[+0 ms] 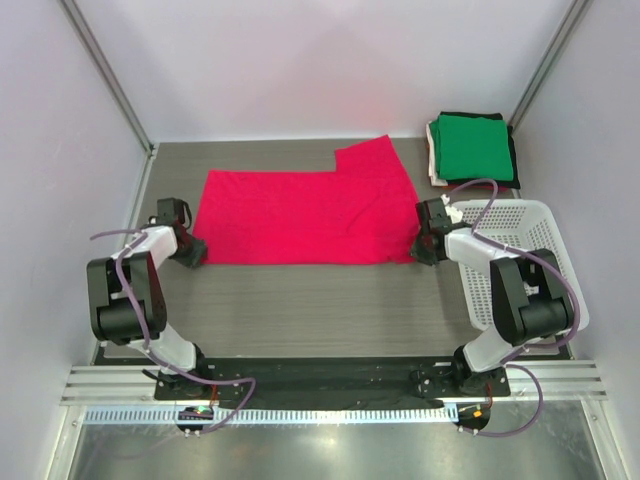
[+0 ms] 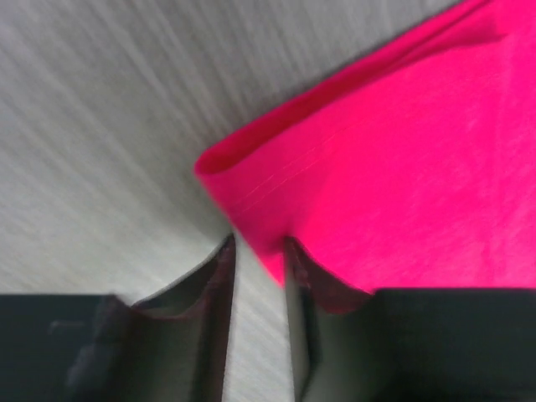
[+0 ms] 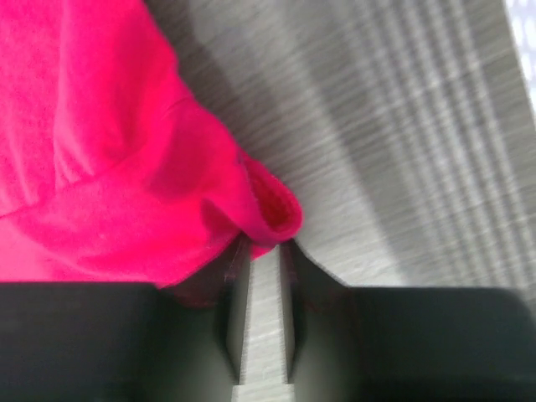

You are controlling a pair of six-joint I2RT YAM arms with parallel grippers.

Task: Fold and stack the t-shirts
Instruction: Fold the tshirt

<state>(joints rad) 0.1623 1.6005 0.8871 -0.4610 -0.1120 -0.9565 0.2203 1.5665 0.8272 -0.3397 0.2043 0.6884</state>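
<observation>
A bright red-pink t-shirt (image 1: 300, 215) lies spread flat across the middle of the table, with one sleeve sticking out at the back right. My left gripper (image 1: 192, 252) is at its near left corner. In the left wrist view the jaws (image 2: 260, 251) are nearly closed on the shirt's folded hem (image 2: 377, 184). My right gripper (image 1: 420, 250) is at the near right corner. In the right wrist view the jaws (image 3: 265, 247) pinch a bunched, curled edge of the shirt (image 3: 109, 167). A stack of folded t-shirts with a green one on top (image 1: 472, 148) sits at the back right.
A white plastic mesh basket (image 1: 500, 205) stands at the right edge, just behind my right arm and in front of the folded stack. Grey walls and metal posts close in the table at the back and sides.
</observation>
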